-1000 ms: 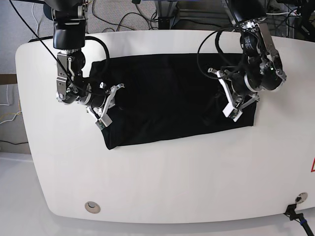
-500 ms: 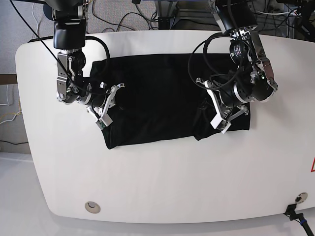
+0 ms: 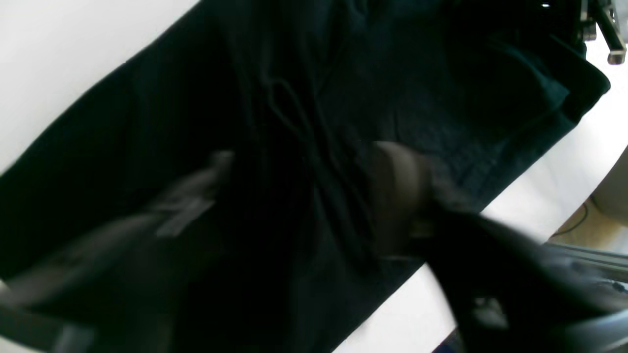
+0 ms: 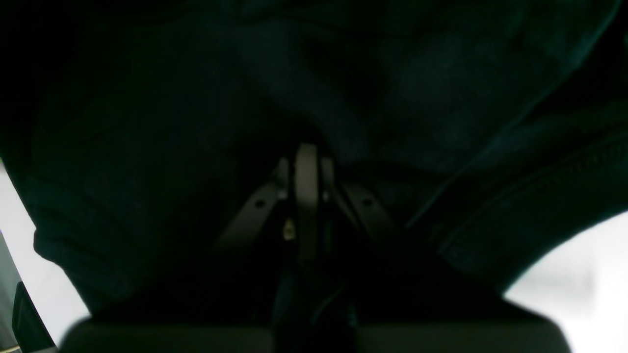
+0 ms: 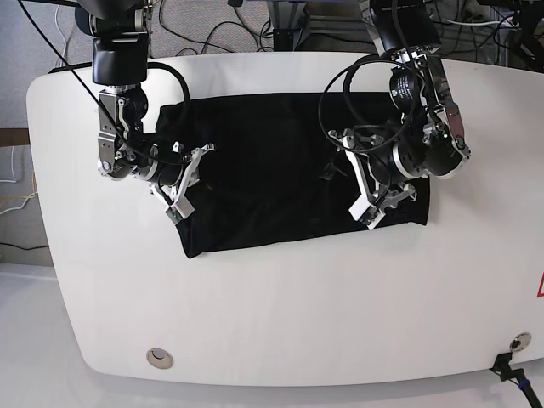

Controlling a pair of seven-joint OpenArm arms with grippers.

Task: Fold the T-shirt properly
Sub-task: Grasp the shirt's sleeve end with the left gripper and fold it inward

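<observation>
The white table (image 5: 280,297) carries the black T-shirt (image 5: 272,183), spread flat across its far half. 2 arms lean over it: the right gripper (image 5: 189,180) is clenched on the shirt's edge, the left gripper (image 5: 357,174) hangs above with jaws parted.

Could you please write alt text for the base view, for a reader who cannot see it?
A black T-shirt lies spread on a white table, with a robot gripper at each end of it. The left gripper is over the cloth, and the right gripper is at the opposite edge.
</observation>
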